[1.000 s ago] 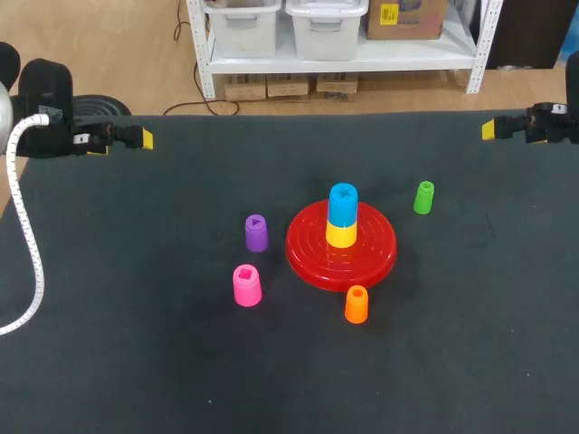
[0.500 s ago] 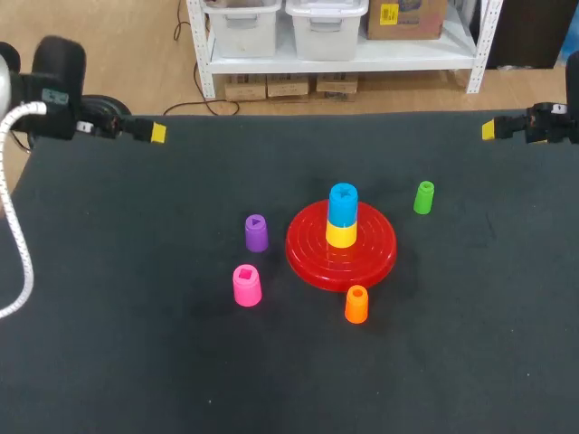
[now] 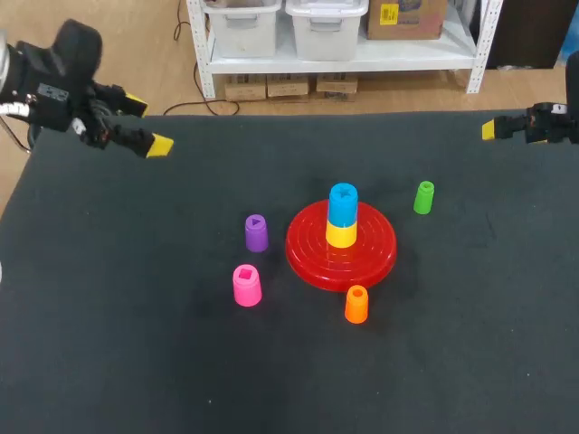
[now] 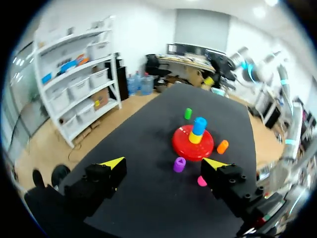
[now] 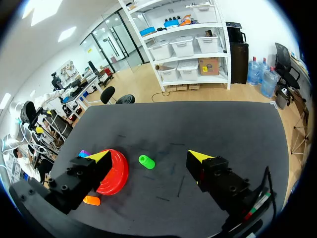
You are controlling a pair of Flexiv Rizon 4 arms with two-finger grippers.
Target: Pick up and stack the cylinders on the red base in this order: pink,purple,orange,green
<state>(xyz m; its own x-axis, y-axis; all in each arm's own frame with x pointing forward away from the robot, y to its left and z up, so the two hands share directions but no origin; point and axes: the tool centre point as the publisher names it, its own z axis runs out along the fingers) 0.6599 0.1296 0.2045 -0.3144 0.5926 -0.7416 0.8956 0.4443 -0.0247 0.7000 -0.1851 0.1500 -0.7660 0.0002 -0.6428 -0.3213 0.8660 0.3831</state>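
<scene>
The red base [image 3: 380, 251] sits mid-table with a blue cylinder [image 3: 343, 204] stacked on a yellow one [image 3: 341, 235]. Loose on the cloth around it stand the purple cylinder [image 3: 256, 232], pink cylinder [image 3: 246, 285], orange cylinder [image 3: 356, 304] and green cylinder [image 3: 423, 197]. My left gripper [image 3: 147, 123] hovers open over the far left corner, far from all of them. In the left wrist view its gripper [image 4: 163, 162] is empty, with the purple cylinder [image 4: 179, 164] and red base [image 4: 184, 148] ahead. My right gripper [image 3: 493, 129] is at the far right edge; its wrist view shows the gripper [image 5: 149, 156] open, the green cylinder [image 5: 146, 161] ahead.
The table is covered with a dark cloth [image 3: 136, 344]. Wide bare stretches lie in front of the base and on both sides of it.
My left arm has swung inward from the left edge over the table's far corner, and its two yellow tips now show apart. The right arm and all cylinders have stayed put.
</scene>
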